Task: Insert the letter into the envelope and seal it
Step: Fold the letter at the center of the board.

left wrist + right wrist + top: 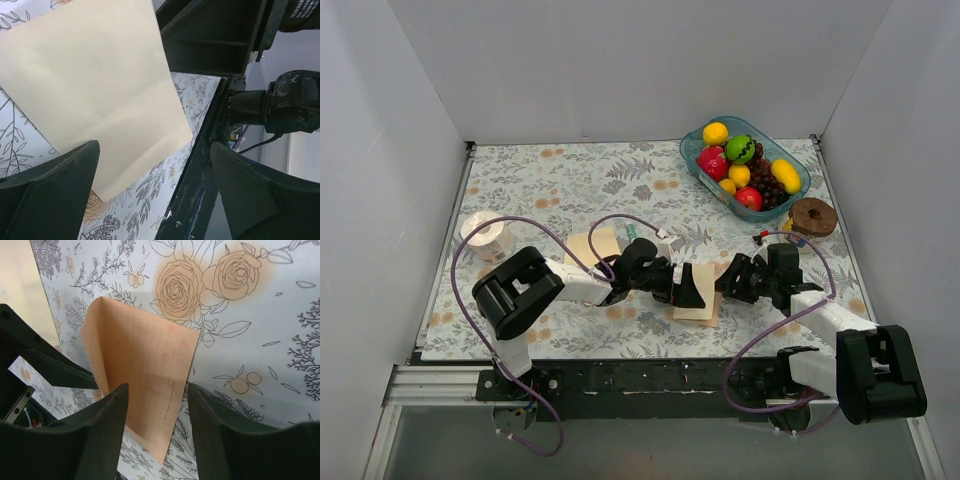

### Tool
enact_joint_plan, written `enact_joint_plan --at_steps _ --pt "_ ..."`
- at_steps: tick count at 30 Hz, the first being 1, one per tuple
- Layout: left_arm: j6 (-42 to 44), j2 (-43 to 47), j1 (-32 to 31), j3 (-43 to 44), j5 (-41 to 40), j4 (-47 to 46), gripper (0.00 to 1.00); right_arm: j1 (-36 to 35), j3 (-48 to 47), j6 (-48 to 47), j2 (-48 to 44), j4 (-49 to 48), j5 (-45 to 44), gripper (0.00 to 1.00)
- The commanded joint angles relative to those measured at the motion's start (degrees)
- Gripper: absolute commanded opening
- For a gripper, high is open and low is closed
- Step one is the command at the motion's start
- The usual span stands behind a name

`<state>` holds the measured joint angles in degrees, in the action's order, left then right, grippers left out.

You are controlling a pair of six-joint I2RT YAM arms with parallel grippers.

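The letter (702, 288), a plain cream-yellow sheet, lies partly folded over on the floral table between my two grippers. It fills the upper left of the left wrist view (100, 85); no flap shows there. Its shaded lower part, salmon-peach with faint lines, has one edge curled up, and its peach edge shows in the top view (697, 319). My left gripper (688, 285) is open, low over the letter. My right gripper (732, 279) is open, and its fingers straddle the letter's near corner (157, 432).
A blue bowl of fruit (692, 158) stands at the back right, with a brown disc (813, 216) beside it. A tape roll (485, 237) sits at the left. Another cream paper (592, 245) lies behind my left forearm. The table's black front rail (200, 175) is close.
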<state>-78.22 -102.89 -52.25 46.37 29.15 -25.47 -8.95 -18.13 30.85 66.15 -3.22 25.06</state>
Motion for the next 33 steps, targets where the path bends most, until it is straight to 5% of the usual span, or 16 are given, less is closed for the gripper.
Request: enact_joint_plan --at_steps 1,12,22,27,33 --pt "-0.36 0.06 -0.22 -1.37 0.82 -2.91 0.93 0.07 0.47 -1.85 0.21 10.68 -10.02 0.69" --pt "-0.97 -2.14 -0.22 -4.01 -0.41 -4.41 0.92 0.16 -5.07 0.17 -13.32 22.56 -22.6 0.78" --pt "-0.62 -3.37 -0.22 -3.92 -1.46 -3.44 0.91 0.16 -4.9 -6.32 -12.37 15.18 -7.23 0.7" --pt "-0.53 -3.37 -0.22 -4.01 -1.64 -3.27 0.91 0.07 -4.72 -7.3 -6.13 11.49 -4.14 0.59" --pt "-0.45 -3.46 -0.22 -3.92 -1.64 -3.09 0.91 0.07 -4.37 -7.82 -3.57 7.8 -2.3 0.58"
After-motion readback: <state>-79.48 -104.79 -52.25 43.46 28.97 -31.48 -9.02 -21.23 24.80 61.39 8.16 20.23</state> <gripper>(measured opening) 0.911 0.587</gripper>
